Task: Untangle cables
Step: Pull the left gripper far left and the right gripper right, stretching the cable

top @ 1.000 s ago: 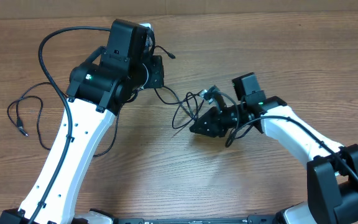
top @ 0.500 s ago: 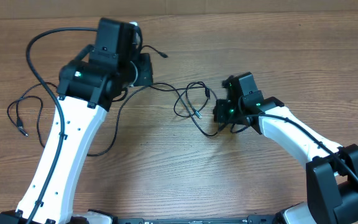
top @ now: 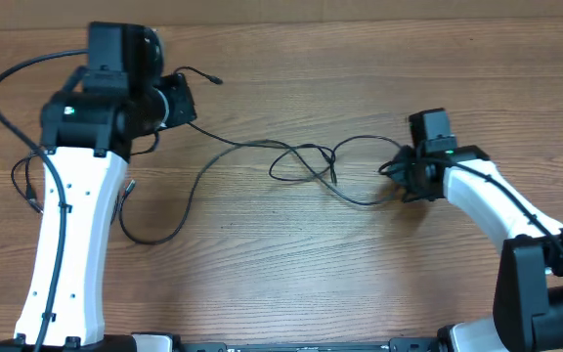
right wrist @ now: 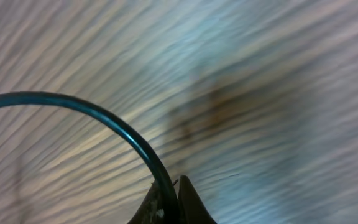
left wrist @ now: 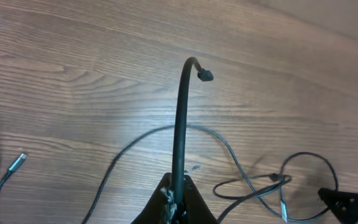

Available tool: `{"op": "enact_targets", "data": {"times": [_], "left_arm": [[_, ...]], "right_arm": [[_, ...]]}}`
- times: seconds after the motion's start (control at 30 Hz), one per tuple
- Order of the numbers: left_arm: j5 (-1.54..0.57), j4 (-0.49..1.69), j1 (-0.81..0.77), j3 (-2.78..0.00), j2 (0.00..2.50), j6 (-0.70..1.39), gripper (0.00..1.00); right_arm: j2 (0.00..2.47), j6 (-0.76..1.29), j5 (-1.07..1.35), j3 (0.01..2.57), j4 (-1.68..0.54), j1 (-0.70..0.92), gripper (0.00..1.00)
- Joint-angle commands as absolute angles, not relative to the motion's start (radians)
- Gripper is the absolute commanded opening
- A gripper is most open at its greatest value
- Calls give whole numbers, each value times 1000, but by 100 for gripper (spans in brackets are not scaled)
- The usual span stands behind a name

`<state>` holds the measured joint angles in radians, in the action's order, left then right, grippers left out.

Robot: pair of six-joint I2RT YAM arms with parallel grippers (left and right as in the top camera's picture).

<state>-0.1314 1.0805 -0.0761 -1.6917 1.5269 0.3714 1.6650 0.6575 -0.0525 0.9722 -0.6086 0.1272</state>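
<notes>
- While your left gripper (left wrist: 176, 188) clamps one of the cables (left wrist: 179, 124) near its plug, they lie strung in loose loops across the table (top: 281, 269).
- Your right gripper (right wrist: 169, 196) is pinched tight on another stretch.

We're looking at a robotics lab bench here: a plain wood-grain surface (top: 291, 284), a white-and-black left arm (top: 71, 225) and a matching right arm (top: 487, 200) rising from its near edge, black wiring strapped along their links, and only thin black cables (top: 306, 161) sprawled across the middle.
</notes>
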Motion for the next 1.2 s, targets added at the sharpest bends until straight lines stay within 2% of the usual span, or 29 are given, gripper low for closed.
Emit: {"op": "enact_targets", "data": {"times": [0.0,0.3,0.5,0.63,0.83,1.17], "left_arm": [[-237,1069,-17,-1720,1507,389,4],[-389,1069,170,-1720,1507,394,4],[-625,1043,318,-1720,1507,502,4],[-701,1044,409,-1720,1507,587,4],[-634,1083,447,-1720,1507,590,4],[-301,1174,397,-1718,1507,553,4]], "right_arm": [[1645,685,-116,970,-625,64,4],[1645,686,-111,970,-680,-130,4],[1645,818,-99,963,-716,-213,4],[1645,860,-44,954,-706,-219,4],[1646,864,2,954,-701,-210,4],[1646,857,6,954,-706,-150,4]]}}
